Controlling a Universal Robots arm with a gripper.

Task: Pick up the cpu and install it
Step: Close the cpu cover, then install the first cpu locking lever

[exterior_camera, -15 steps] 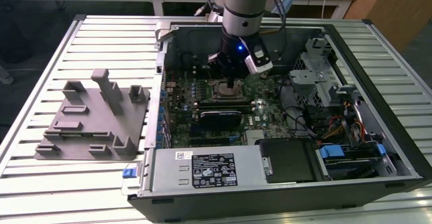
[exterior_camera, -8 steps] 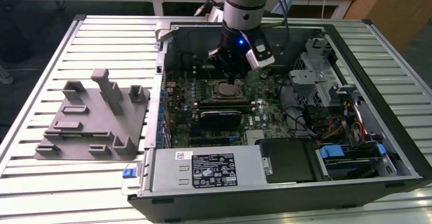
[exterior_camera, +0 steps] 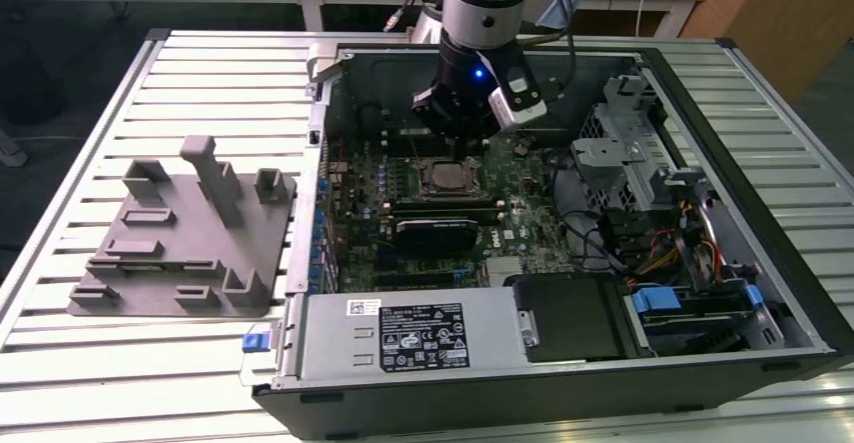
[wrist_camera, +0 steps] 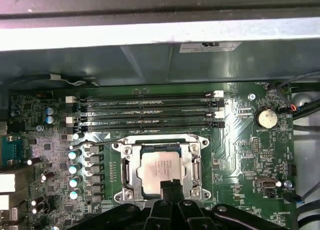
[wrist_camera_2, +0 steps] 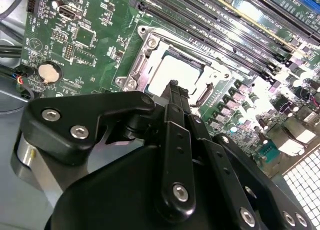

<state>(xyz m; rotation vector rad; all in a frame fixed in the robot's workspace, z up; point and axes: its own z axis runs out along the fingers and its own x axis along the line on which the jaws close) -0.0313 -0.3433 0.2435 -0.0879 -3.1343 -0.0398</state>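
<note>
The cpu point(wrist_camera: 160, 166) lies flat in the metal socket frame point(wrist_camera: 125, 165) on the green motherboard, silvery-white top up. In the second wrist view the cpu point(wrist_camera_2: 175, 72) shows bright inside the socket frame point(wrist_camera_2: 145, 54). My gripper point(wrist_camera: 170, 186) hangs just above the cpu's near edge with its two thin black fingers pressed together and nothing between them. The gripper point(wrist_camera_2: 173, 85) tip overlaps the chip's edge in the second wrist view. In the exterior view the gripper point(exterior_camera: 463, 148) reaches down into the open computer case, right over the cpu point(exterior_camera: 447, 175).
Memory slots point(wrist_camera: 145, 109) run beside the socket and a coin battery point(wrist_camera: 266, 118) sits on the board. A grey plastic fixture block point(exterior_camera: 187, 233) rests on the slatted table point(exterior_camera: 80, 363) at the exterior view's left. The power supply point(exterior_camera: 400, 333) and drive cage point(exterior_camera: 641, 113) crowd the case.
</note>
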